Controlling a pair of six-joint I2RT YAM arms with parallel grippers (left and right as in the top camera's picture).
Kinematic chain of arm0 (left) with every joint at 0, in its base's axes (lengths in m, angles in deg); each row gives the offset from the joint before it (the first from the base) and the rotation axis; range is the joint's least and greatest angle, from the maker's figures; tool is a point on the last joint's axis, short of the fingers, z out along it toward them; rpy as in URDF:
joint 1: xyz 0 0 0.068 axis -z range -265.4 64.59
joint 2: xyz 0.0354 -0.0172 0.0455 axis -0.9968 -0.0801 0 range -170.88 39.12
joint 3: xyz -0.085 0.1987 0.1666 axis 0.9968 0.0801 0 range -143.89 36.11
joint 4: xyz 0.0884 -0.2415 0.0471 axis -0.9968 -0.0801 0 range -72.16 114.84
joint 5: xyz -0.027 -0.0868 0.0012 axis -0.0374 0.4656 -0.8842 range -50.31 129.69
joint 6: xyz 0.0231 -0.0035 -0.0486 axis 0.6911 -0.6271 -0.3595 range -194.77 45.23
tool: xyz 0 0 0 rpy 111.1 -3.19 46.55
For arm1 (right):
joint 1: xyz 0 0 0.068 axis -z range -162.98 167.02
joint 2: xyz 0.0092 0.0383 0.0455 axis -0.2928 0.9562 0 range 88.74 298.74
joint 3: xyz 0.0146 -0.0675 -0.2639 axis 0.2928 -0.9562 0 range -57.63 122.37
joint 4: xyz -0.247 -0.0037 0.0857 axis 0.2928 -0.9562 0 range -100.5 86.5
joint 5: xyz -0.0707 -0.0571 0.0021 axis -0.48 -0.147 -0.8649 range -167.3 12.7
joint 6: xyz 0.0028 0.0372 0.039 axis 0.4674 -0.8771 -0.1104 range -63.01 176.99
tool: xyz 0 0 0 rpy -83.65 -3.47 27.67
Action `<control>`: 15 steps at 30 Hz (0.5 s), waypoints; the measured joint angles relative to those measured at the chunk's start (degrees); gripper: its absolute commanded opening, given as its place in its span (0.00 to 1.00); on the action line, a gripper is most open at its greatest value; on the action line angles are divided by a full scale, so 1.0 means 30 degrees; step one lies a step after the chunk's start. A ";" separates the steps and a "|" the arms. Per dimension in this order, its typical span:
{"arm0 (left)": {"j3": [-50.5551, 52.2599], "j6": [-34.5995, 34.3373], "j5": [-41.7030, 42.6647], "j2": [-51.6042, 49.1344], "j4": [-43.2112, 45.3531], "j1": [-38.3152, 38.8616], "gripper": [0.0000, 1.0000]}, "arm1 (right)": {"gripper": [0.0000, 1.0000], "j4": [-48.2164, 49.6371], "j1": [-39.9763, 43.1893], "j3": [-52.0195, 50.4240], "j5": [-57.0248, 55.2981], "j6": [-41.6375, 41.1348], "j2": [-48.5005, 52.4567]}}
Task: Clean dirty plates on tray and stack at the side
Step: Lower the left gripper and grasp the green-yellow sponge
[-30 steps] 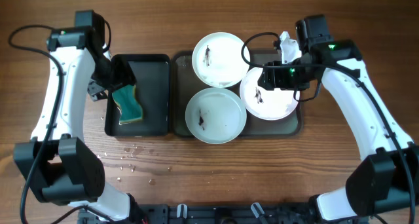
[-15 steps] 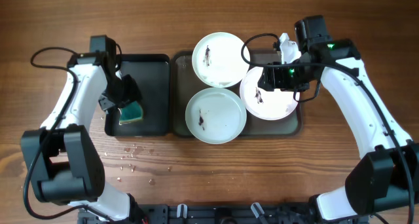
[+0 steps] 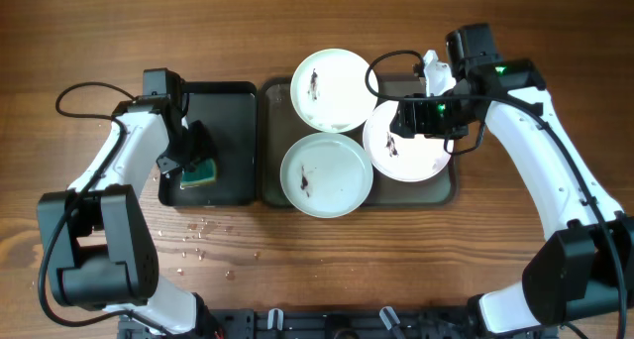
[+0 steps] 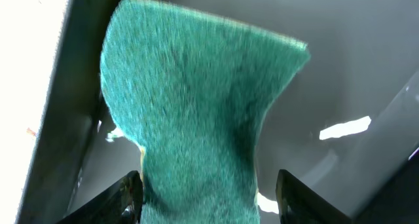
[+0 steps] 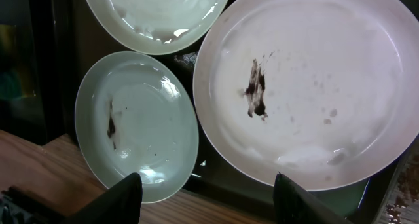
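Note:
Three white plates lie on the dark-grey tray: a back one, a faintly bluish front one and a right one. Each has a dark smudge. My right gripper hovers open and empty above the right plate. The bluish plate and the back plate also show in the right wrist view. My left gripper is down over the green sponge. Its open fingers straddle the sponge, with the left finger touching it.
The sponge lies in a smaller black tray to the left of the plate tray. Water drops dot the wood in front of it. The small white thing at the plate tray's back right corner is part of my right gripper.
My left arm has swung in and come down over the sponge, which it now partly covers. The right arm and the plates have not moved.

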 measured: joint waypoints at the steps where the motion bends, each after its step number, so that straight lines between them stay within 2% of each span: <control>1: 0.0000 0.0000 -0.0029 0.0000 0.0102 0.0000 0.62 | 0.65 -0.0015 0.0000 0.0000 0.0000 0.0000 0.0000; 12: 0.0117 0.0066 -0.0903 0.0000 0.0765 0.0000 0.62 | 0.65 -0.0007 0.0000 0.0000 0.0000 -0.0131 0.0000; 15: 0.0656 0.0066 -0.1173 0.0000 0.1333 0.0000 0.53 | 0.65 -0.0015 0.0000 0.0000 0.0000 -0.0138 0.0000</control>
